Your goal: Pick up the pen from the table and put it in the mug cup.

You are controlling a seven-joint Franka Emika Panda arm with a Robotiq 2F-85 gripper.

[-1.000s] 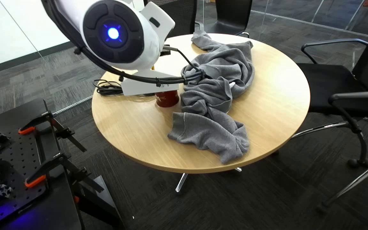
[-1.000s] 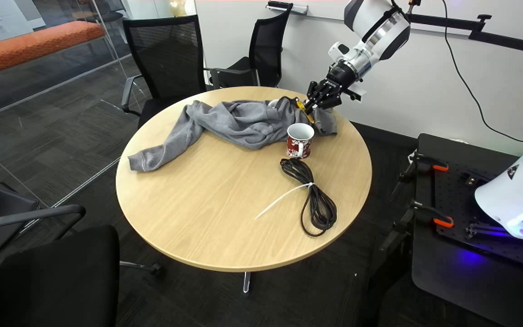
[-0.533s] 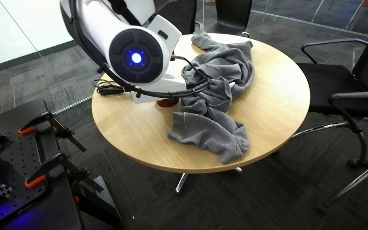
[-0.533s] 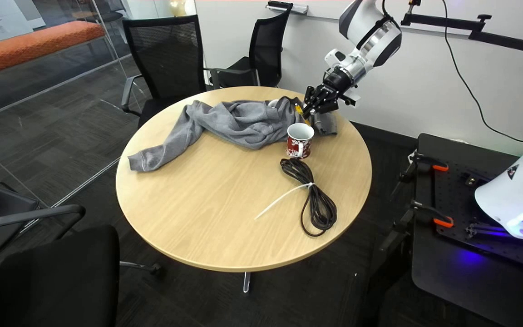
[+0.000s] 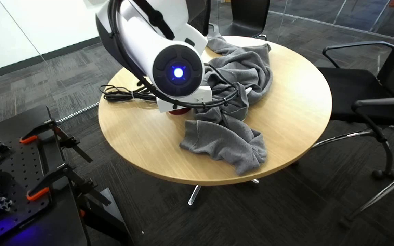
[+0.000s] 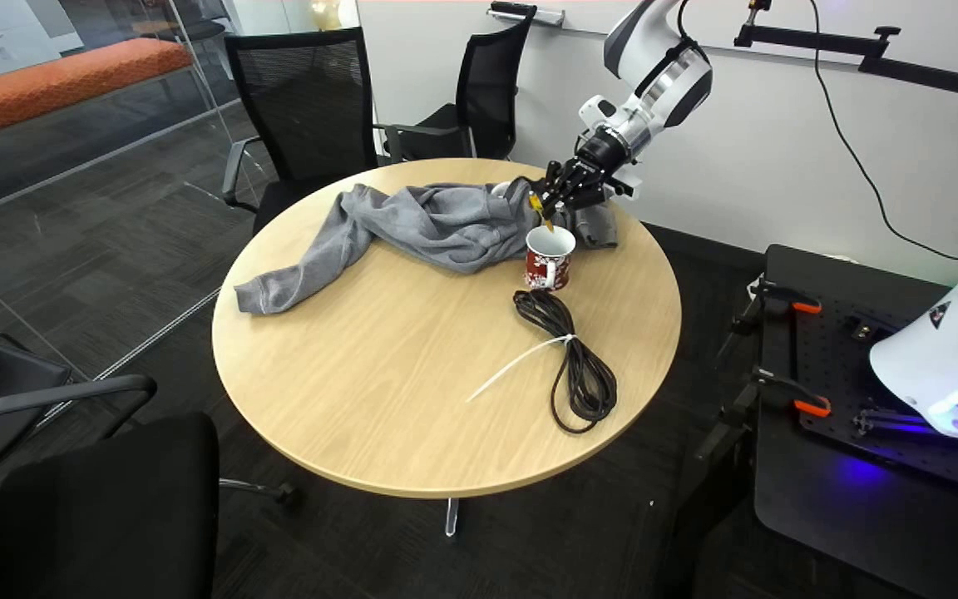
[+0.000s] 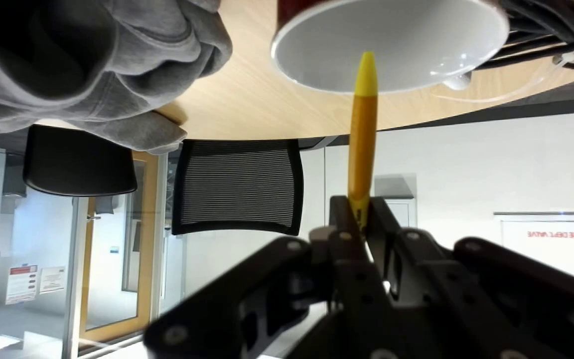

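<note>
My gripper (image 7: 359,212) is shut on the yellow-orange pen (image 7: 362,134), which points out beyond the fingertips. The wrist picture stands upside down. The dark red mug (image 6: 539,270) with a white inside stands upright on the round wooden table (image 6: 396,358). In an exterior view the gripper (image 6: 552,200) is above and behind the mug, with the pen (image 6: 536,204) tilted down. Its tip overlaps the mug's opening (image 7: 391,45) in the wrist view; I cannot tell whether it is inside the rim. In an exterior view the arm hides the pen and most of the mug (image 5: 180,111).
A grey garment (image 6: 446,225) lies bunched beside the mug and also shows in the wrist view (image 7: 162,50). A black coiled cable (image 6: 583,374) with a white tie lies on the mug's other side. Black chairs (image 6: 304,108) stand around the table.
The arm has moved with the pen still held. The gripper has shifted left and slightly down in an exterior view, bringing the pen's tip to the mug's opening. Mug, garment and cable have not moved.
</note>
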